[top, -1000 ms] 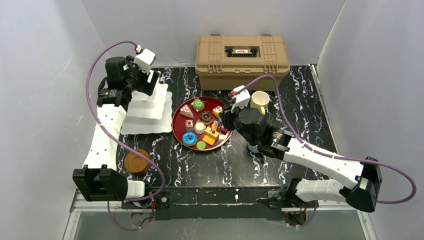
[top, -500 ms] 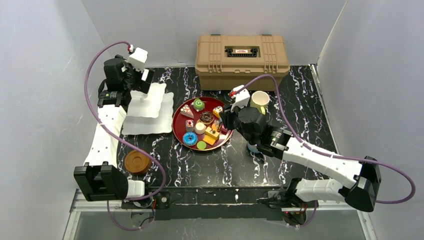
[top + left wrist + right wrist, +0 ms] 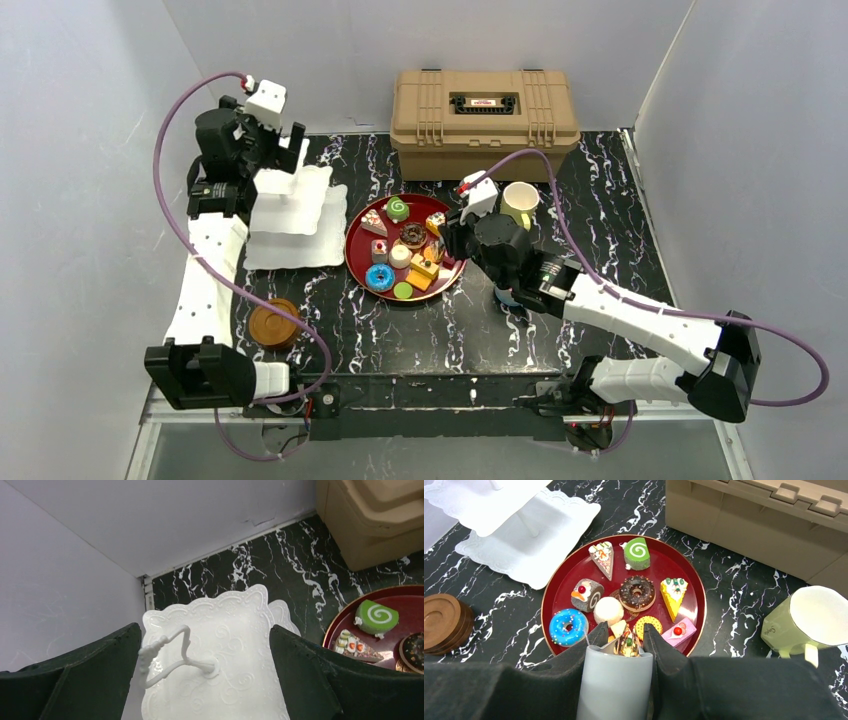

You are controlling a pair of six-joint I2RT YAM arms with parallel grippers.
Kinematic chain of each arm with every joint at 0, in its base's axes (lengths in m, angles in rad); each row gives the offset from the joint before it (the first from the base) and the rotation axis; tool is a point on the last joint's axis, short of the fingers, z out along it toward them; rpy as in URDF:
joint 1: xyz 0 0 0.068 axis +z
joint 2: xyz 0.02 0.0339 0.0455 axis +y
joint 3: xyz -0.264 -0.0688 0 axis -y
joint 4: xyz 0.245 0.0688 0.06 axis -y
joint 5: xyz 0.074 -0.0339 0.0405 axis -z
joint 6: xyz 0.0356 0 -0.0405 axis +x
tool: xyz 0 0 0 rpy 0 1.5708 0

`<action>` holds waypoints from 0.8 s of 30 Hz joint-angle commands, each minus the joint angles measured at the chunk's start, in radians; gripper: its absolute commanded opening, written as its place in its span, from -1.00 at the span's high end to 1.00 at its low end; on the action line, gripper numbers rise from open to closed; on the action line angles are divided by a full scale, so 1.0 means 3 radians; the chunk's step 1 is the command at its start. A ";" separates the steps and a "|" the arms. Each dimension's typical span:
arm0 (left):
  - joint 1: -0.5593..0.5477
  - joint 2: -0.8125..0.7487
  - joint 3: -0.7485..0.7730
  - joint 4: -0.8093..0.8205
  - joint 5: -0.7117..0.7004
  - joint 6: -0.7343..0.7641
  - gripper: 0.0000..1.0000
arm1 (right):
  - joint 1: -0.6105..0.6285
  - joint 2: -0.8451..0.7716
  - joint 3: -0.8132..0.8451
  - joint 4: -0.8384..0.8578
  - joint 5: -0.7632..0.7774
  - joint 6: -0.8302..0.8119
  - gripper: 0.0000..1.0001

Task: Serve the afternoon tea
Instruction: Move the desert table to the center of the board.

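The white three-tier stand [image 3: 290, 215] stands at the left of the table. My left gripper [image 3: 285, 155] is open and empty above it, its jaws wide either side of the stand's loop handle [image 3: 167, 652] without touching it. My right gripper [image 3: 625, 627] is shut on a white-grey cylinder, over the near right edge of the dark red tray [image 3: 551, 587]. The tray holds the pastries, among them the blue donut [image 3: 568, 626] and the green roll [image 3: 637, 553]. The cream-yellow mug [image 3: 809, 620] stands right of the tray.
A stack of brown coasters [image 3: 273, 323] sits near the front left. The tan plastic case [image 3: 485, 110] stands against the back wall behind the tray. White walls close in the left, back and right sides.
My left gripper has lifted off the top of the stand and moved up and back to the left, open. The right arm has hardly moved.
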 commanded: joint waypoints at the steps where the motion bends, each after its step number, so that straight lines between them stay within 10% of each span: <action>1: 0.0012 -0.0379 0.0014 0.0395 0.0078 -0.0121 -0.96 | -0.0031 -0.0146 0.0074 0.0133 0.0074 -0.0024 0.34; 5: 0.0008 -0.0592 -0.0023 0.0376 0.0622 0.0020 -0.96 | -0.0042 -0.0201 0.0091 0.0110 0.0083 -0.0023 0.34; 12: -0.0324 -0.0927 -0.0348 -0.1344 0.2135 0.0998 -0.96 | -0.0060 -0.0406 0.0130 -0.0048 0.0179 -0.0053 0.33; 17: -0.1027 -0.0887 -0.0979 -0.2041 0.1503 0.1986 -0.93 | -0.0069 -0.0521 0.0147 -0.0155 0.0210 -0.0046 0.33; 24: -0.1073 0.0004 -0.1160 -0.1705 0.0796 0.2189 -0.71 | -0.0073 -0.0629 0.0154 -0.0212 0.0271 -0.0025 0.32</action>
